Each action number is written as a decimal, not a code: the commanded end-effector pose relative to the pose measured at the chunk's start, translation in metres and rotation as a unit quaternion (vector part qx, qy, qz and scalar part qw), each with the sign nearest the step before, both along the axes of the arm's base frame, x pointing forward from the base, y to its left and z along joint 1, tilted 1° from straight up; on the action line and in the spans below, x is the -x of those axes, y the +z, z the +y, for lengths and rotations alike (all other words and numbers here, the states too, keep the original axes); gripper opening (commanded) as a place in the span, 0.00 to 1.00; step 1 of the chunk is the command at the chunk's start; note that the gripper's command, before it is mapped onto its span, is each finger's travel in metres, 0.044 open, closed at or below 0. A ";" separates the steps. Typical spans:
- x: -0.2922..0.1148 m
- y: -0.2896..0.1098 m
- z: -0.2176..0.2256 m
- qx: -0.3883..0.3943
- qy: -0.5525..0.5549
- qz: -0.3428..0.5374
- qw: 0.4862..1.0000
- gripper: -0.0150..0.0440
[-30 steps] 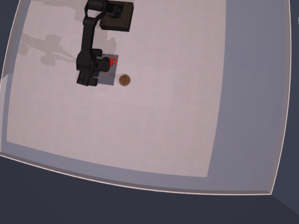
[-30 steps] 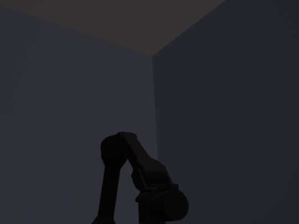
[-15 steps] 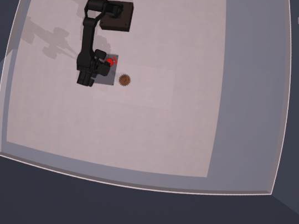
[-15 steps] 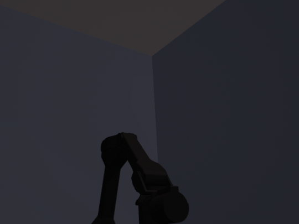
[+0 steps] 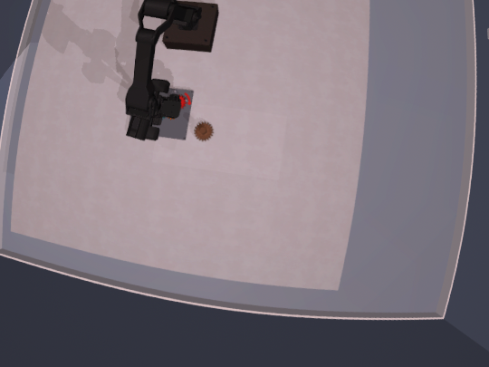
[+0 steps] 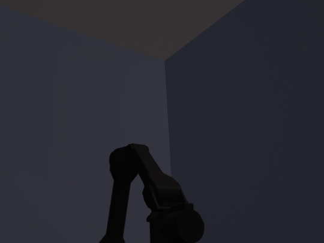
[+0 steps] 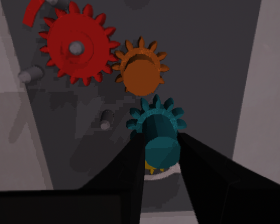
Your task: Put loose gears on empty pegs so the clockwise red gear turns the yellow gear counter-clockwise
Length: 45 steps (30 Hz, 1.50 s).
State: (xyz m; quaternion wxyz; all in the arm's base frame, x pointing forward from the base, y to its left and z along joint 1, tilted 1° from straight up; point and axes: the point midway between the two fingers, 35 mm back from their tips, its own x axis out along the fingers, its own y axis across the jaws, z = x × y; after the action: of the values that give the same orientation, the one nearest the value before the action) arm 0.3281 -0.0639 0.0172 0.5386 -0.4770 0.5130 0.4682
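Observation:
In the wrist view my gripper (image 7: 160,140) is shut on the round handle of a teal gear (image 7: 159,122), over the grey board (image 7: 210,60) (image 5: 178,131). The teal gear largely hides the yellow gear (image 7: 152,168), which shows only as a sliver below it. Whether the teal gear is on a peg cannot be seen. The red gear (image 7: 95,42) (image 5: 182,101) is on its peg at the upper left. An orange gear (image 7: 141,75) stands on the board beside the red gear, their teeth meeting or nearly so. An empty peg (image 7: 106,119) is left of the teal gear.
A brown gear (image 5: 204,130) stands on the table right of the board. Another empty peg (image 7: 31,74) is at the board's left edge, below the red arrow (image 7: 33,12). The arm's dark base block (image 5: 192,36) is behind the board. The exterior view shows only the arm and walls.

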 end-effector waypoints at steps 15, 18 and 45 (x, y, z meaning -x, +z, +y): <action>0.000 -0.013 0.000 0.000 0.057 0.000 0.998 0.25; 0.000 -0.012 0.001 -0.001 0.020 0.001 1.000 0.25; 0.001 -0.015 0.001 -0.002 -0.005 0.001 1.000 0.25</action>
State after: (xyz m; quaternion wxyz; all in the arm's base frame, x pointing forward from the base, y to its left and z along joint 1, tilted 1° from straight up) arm 0.3291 -0.0631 0.0037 0.5615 -0.4491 0.5346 0.4442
